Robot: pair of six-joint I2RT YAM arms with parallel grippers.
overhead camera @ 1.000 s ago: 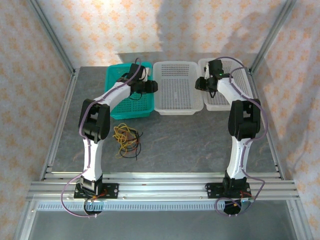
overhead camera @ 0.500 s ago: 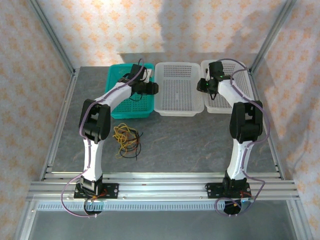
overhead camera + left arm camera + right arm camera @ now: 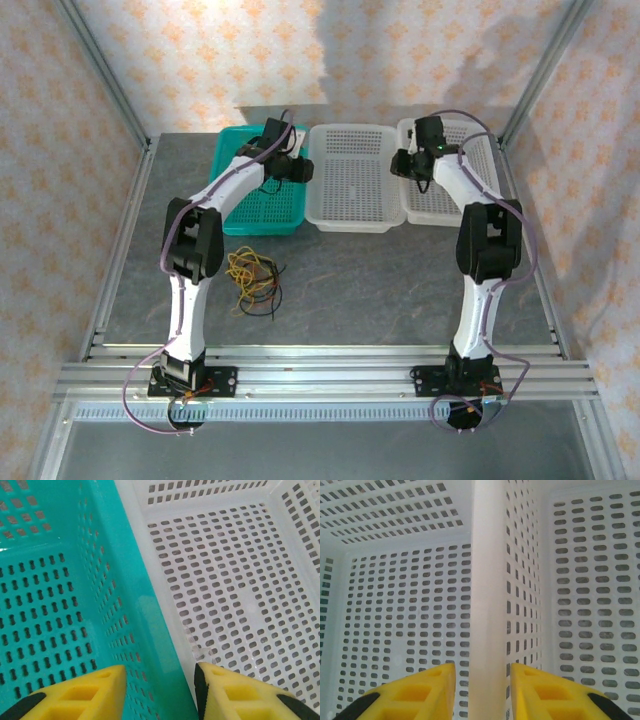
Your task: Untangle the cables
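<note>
Shows the cables point(image 3: 255, 280) tangled on the worktop point(image 3: 380, 280) at 7 o'clock, beside the left arm point(image 3: 190, 250); holds the left hand point(image 3: 159, 690) released, astride the teal basket point(image 3: 245, 205) wall at 11 o'clock; holds the right hand point(image 3: 482, 680) released, astride the rims between middle white basket point(image 3: 355, 185) and right white basket point(image 3: 430, 205) at 1 o'clock

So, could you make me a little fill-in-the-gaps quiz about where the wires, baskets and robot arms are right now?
1. The cables lie loose on the ____.
2. The basket nearest them is coloured ____.
3. The right end effector hovers over the rim between two neighbouring baskets, both coloured ____.
4. The left end effector, fingers apart, grips ____.

Missing words: table; teal; white; nothing.
</note>
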